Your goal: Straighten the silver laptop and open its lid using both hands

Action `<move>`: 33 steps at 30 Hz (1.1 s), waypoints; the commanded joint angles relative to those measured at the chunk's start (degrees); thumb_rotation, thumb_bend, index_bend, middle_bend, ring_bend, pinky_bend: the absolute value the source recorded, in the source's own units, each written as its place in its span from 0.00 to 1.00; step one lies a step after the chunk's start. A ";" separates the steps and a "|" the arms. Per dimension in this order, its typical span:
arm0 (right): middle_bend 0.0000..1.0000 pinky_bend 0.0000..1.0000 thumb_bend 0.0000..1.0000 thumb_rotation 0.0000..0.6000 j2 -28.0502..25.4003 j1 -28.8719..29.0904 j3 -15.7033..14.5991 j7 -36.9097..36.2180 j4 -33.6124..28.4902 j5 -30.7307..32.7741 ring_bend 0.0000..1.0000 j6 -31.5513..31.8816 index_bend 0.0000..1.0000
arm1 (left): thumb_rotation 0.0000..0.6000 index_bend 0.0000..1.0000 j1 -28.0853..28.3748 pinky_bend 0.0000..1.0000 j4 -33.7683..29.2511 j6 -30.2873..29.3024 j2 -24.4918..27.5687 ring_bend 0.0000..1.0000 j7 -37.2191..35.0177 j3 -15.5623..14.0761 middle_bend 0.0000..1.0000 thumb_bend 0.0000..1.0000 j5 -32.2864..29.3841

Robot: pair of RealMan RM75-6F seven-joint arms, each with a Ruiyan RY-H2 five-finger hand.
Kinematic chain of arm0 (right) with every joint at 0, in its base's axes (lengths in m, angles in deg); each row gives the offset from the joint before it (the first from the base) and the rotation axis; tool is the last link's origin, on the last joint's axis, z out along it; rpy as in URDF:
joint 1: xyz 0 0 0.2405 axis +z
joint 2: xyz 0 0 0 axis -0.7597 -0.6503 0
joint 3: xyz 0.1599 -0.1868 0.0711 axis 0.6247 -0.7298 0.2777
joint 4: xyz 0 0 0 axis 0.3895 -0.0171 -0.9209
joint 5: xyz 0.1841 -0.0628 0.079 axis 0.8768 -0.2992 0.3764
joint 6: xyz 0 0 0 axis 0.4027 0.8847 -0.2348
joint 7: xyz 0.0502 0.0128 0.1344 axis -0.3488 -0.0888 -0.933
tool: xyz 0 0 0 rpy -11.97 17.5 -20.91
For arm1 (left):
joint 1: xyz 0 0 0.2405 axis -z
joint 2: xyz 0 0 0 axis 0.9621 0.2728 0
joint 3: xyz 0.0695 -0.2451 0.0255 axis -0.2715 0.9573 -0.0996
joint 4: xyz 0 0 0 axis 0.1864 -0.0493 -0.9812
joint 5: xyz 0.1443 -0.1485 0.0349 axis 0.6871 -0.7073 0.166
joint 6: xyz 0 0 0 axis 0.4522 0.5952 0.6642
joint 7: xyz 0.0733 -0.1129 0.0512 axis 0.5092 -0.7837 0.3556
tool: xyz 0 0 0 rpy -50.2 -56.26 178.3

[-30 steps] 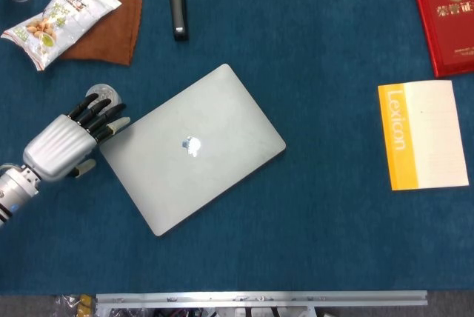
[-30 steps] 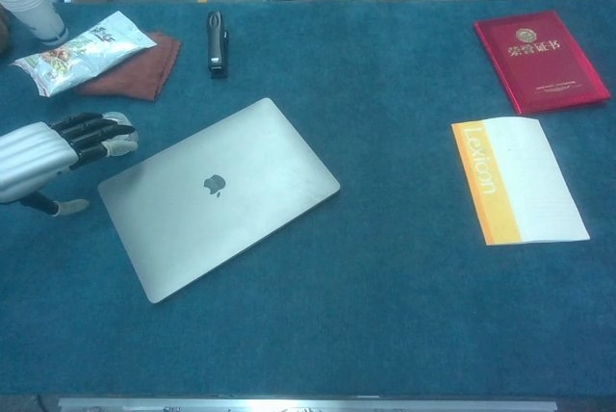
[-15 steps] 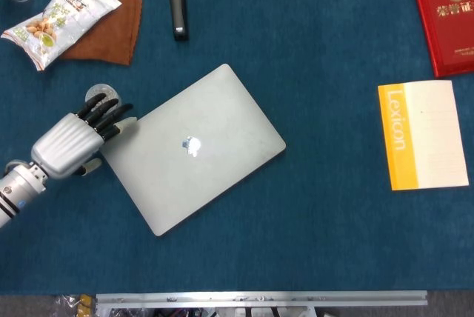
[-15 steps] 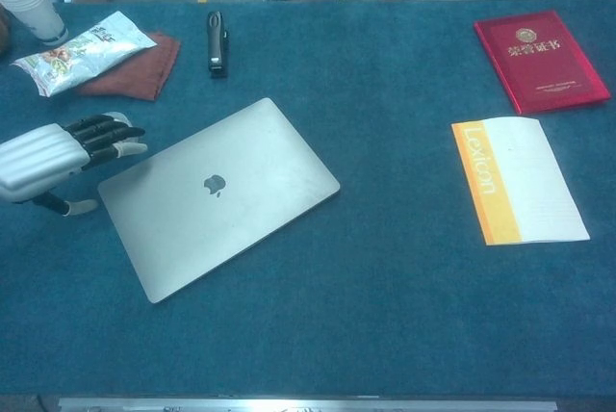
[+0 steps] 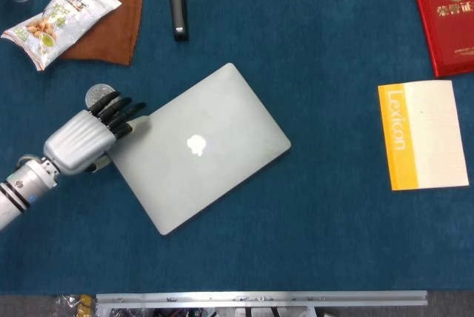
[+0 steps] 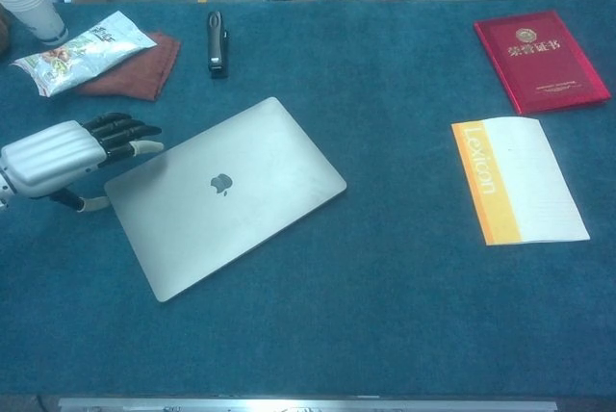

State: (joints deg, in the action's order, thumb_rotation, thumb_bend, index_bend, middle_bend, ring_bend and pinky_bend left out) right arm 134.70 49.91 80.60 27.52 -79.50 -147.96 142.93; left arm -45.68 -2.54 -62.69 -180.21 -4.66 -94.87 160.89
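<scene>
Left hand (image 5: 87, 137) at the shut laptop's (image 5: 200, 147) left corner.
Its fingers (image 5: 118, 109) lie straight and close together, tips touching the lid's edge; the laptop sits askew mid-table (image 5: 318, 243), a yellow book (image 5: 422, 135) well to the right.

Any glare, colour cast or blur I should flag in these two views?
Head view: the logo on the silver laptop glares white; colours are saturated and sharp. Chest view: a cool, washed cast, slightly soft, with the logo dark; the left hand is unblurred.

Even bright light, soft shadows, chest view blue-tinted.
</scene>
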 commanded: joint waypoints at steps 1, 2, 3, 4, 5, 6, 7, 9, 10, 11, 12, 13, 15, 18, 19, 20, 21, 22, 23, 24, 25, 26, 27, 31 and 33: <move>0.06 0.10 0.16 1.00 -0.06 -0.06 0.04 -0.29 0.18 0.12 0.01 -0.03 0.00 | 1.00 0.00 0.66 0.00 -0.58 0.27 -0.03 0.00 0.33 -0.03 0.00 0.24 0.11; 0.06 0.10 0.16 1.00 -0.12 -0.10 0.04 -0.45 0.27 0.18 0.01 -0.03 0.00 | 1.00 0.00 0.93 0.00 -0.87 0.30 -0.04 0.00 0.54 0.00 0.00 0.24 0.13; 0.06 0.10 0.16 1.00 -0.18 -0.14 0.05 -0.57 0.32 0.25 0.01 -0.04 0.00 | 1.00 0.00 1.14 0.00 -1.10 0.34 -0.04 0.00 0.68 0.05 0.00 0.24 0.12; 0.06 0.10 0.16 1.00 -0.27 -0.19 0.08 -0.71 0.39 0.33 0.01 -0.02 0.00 | 1.00 0.00 1.42 0.00 -1.41 0.41 -0.01 0.00 0.91 0.10 0.00 0.24 0.11; 0.06 0.10 0.16 1.00 -0.35 -0.24 0.12 -0.86 0.47 0.38 0.01 0.03 0.00 | 1.00 0.00 1.63 0.00 -1.65 0.51 0.01 0.00 1.06 0.11 0.00 0.24 0.12; 0.06 0.10 0.16 1.00 -0.42 -0.29 0.14 -1.02 0.52 0.40 0.01 0.10 0.00 | 1.00 0.00 1.84 0.00 -1.88 0.63 0.04 0.00 1.22 0.12 0.00 0.24 0.12; 0.06 0.10 0.16 1.00 -0.49 -0.35 0.19 -1.19 0.56 0.44 0.01 0.17 0.00 | 1.00 0.00 2.03 0.00 -2.12 0.77 0.08 0.00 1.40 0.11 0.00 0.24 0.13; 0.06 0.10 0.16 1.00 -0.68 -0.51 0.24 -1.57 0.72 0.50 0.01 0.34 0.00 | 1.00 0.00 2.47 0.00 -2.71 1.16 0.14 0.00 1.70 0.11 0.00 0.24 0.11; 0.06 0.10 0.16 1.00 -0.80 -0.61 0.23 -1.81 0.80 0.57 0.01 0.38 0.00 | 1.00 0.00 2.71 0.00 -3.04 1.37 0.17 0.00 1.87 0.13 0.00 0.24 0.09; 0.06 0.10 0.16 1.00 -0.89 -0.67 0.25 -1.98 0.85 0.61 0.01 0.43 0.00 | 1.00 0.00 2.85 0.00 -3.29 1.49 0.19 0.00 2.02 0.11 0.00 0.24 0.09; 0.06 0.10 0.16 1.00 -0.98 -0.74 0.28 -2.16 0.94 0.64 0.01 0.49 0.00 | 1.00 0.00 3.00 0.00 -3.53 1.59 0.18 0.00 2.18 0.12 0.00 0.24 0.08; 0.06 0.10 0.16 1.00 -1.07 -0.81 0.31 -2.35 1.02 0.68 0.01 0.57 0.00 | 1.00 0.00 3.14 0.00 -3.75 1.71 0.17 0.00 2.35 0.14 0.00 0.24 0.06; 0.06 0.10 0.16 1.00 -1.26 -0.97 0.34 -2.89 1.17 0.72 0.01 0.67 0.00 | 1.00 0.00 3.52 0.00 -4.27 1.95 0.19 0.00 2.73 0.20 0.00 0.24 0.03; 0.06 0.10 0.16 1.00 -1.48 -1.16 0.36 -3.58 1.50 0.76 0.01 0.76 0.00 | 1.00 0.00 4.17 0.00 -5.07 2.30 0.30 0.00 3.27 0.32 0.00 0.24 0.02; 0.06 0.10 0.16 1.00 -1.52 -1.22 0.38 -3.82 1.61 0.79 0.01 0.80 0.00 | 1.00 0.00 4.35 0.00 -5.36 2.41 0.34 0.00 3.40 0.34 0.00 0.24 0.02; 0.06 0.10 0.16 1.00 -1.57 -1.29 0.39 -4.14 1.75 0.85 0.01 0.81 0.00 | 1.00 0.00 4.62 0.00 -5.71 2.52 0.38 0.00 3.62 0.41 0.00 0.24 0.01; 0.06 0.10 0.16 1.00 -1.63 -1.35 0.40 -4.35 1.87 0.88 0.01 0.82 0.00 | 1.00 0.00 4.82 0.00 -5.97 2.62 0.40 0.00 3.83 0.46 0.00 0.24 0.01; 0.06 0.10 0.16 1.00 -1.68 -1.40 0.40 -4.54 1.99 0.87 0.01 0.84 0.00 | 1.00 0.00 5.00 0.00 -6.27 2.72 0.42 0.00 4.04 0.52 0.00 0.24 -0.01; 0.06 0.10 0.16 1.00 -1.74 -1.46 0.40 -4.80 2.12 0.88 0.01 0.84 0.00 | 1.00 0.00 5.22 0.00 -6.69 2.77 0.45 0.00 4.33 0.59 0.00 0.24 -0.01; 0.06 0.10 0.16 1.00 -1.79 -1.50 0.39 -4.99 2.21 0.87 0.01 0.83 0.00 | 1.00 0.00 5.38 0.00 -6.99 2.81 0.48 0.00 4.57 0.65 0.00 0.24 -0.01; 0.06 0.10 0.16 1.00 -1.87 -1.55 0.40 -5.22 2.34 0.82 0.01 0.87 0.00 | 1.00 0.00 5.63 0.00 -7.38 2.86 0.56 0.00 4.88 0.73 0.00 0.24 0.00; 0.06 0.10 0.16 1.00 -1.92 -1.58 0.41 -5.37 2.42 0.79 0.01 0.89 0.00 | 1.00 0.00 5.79 0.00 -7.70 2.88 0.63 0.00 5.14 0.79 0.00 0.24 0.00; 0.06 0.10 0.16 1.00 -1.98 -1.61 0.39 -5.50 2.47 0.75 0.01 0.88 0.00 | 1.00 0.00 5.94 0.00 -8.01 2.91 0.72 0.00 5.41 0.85 0.00 0.24 0.00; 0.06 0.10 0.16 1.00 -2.22 -1.54 0.29 -5.90 2.67 0.48 0.01 0.55 0.00 | 1.00 0.00 6.30 0.00 -9.39 3.33 1.33 0.00 6.61 1.10 0.00 0.24 -0.33; 0.06 0.10 0.16 1.00 -2.27 -1.32 0.19 -6.06 2.76 0.05 0.01 0.19 0.00 | 1.00 0.00 6.18 0.00 -10.25 3.53 1.89 0.00 7.27 1.27 0.00 0.24 -0.76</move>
State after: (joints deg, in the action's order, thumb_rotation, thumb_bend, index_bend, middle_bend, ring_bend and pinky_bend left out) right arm 132.45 48.49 80.84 21.53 -76.79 -147.75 143.25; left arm -39.48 -12.50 -59.30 -178.57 2.38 -93.72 160.35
